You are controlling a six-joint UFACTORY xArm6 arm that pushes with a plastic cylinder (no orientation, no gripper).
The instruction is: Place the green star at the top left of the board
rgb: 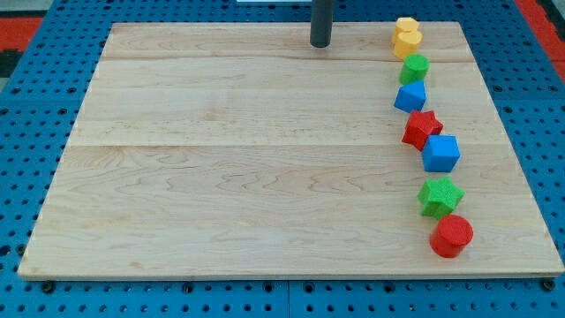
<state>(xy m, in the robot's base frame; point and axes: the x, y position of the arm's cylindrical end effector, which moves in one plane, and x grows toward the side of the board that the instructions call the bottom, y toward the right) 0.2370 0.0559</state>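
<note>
The green star (440, 196) lies near the view's right edge of the wooden board (221, 177), low down, between a blue cube (440, 153) above it and a red cylinder (452, 236) below it. My tip (320, 44) rests at the board's top edge, a little right of centre, far up and to the left of the green star and touching no block.
A column of blocks runs down the right side: two yellow blocks (407, 37) at the top, a green block (414, 67), a small blue block (410, 96), a red star (422, 129). Blue pegboard (35, 106) surrounds the board.
</note>
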